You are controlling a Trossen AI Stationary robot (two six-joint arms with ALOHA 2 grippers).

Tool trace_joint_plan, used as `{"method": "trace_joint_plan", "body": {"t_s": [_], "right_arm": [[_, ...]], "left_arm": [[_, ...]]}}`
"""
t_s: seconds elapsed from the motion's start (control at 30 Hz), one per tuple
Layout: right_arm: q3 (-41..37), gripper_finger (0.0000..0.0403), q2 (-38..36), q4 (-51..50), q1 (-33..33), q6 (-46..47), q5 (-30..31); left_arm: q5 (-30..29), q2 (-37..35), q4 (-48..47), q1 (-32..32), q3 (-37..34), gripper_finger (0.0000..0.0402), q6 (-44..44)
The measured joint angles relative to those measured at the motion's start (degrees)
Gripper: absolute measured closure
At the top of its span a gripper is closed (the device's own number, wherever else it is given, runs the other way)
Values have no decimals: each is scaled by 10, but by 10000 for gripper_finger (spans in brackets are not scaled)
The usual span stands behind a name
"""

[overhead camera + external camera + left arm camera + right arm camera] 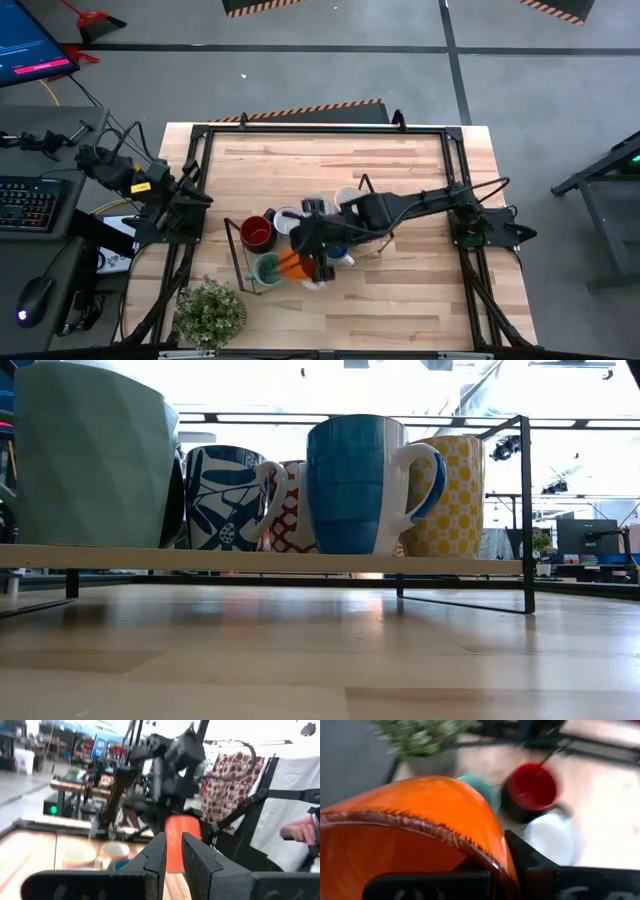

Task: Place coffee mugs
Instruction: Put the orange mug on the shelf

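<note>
My right gripper point(300, 255) reaches from the table's right side to its middle and is shut on the orange mug point(293, 263). The mug fills the right wrist view point(420, 820) and shows in the left wrist view point(182, 840). Beside it are the dark red mug point(257, 232), the teal-green mug point(268, 270), a blue mug point(338, 255) and white mugs point(315, 208). The dark red mug point(532, 787) and a white mug point(552, 837) lie below the held one. My left gripper point(172, 855) is moving at the table's left edge point(165, 195), open by a narrow gap. My right gripper holds the orange mug by its rim point(470, 845), coming at it from above. One finger point(527, 862) lies against the outside of the wall; the mug hides the other. The mug is tilted, its mouth toward the wrist camera, above the mugs on the table.
A potted green plant point(210, 310) stands at the near left corner. A thin wire frame point(235, 250) stands left of the mug cluster. The low view shows several patterned mugs on a low shelf point(300, 562). A person's hand point(300, 830) shows beyond the table.
</note>
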Motion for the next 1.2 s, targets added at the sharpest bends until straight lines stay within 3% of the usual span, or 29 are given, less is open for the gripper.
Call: {"method": "trace_joint_plan", "body": {"t_s": [0.17,0.37,0.73,0.87,1.0,1.2], "right_arm": [[0,403,-3,-94,39,144,-32],[-6,403,-3,-115,91,332,9],[-32,403,9,-170,138,587,21],[-74,403,13,-134,148,687,9],[-124,403,17,-33,158,761,19],[-197,403,19,79,160,814,1]], "left_arm": [[-1,53,47,0,0,355,39],[-23,102,43,0,0,355,36],[-36,113,70,0,0,355,12],[-19,112,70,0,0,355,10],[5,112,68,0,0,355,20],[5,112,67,0,0,355,29]]}}
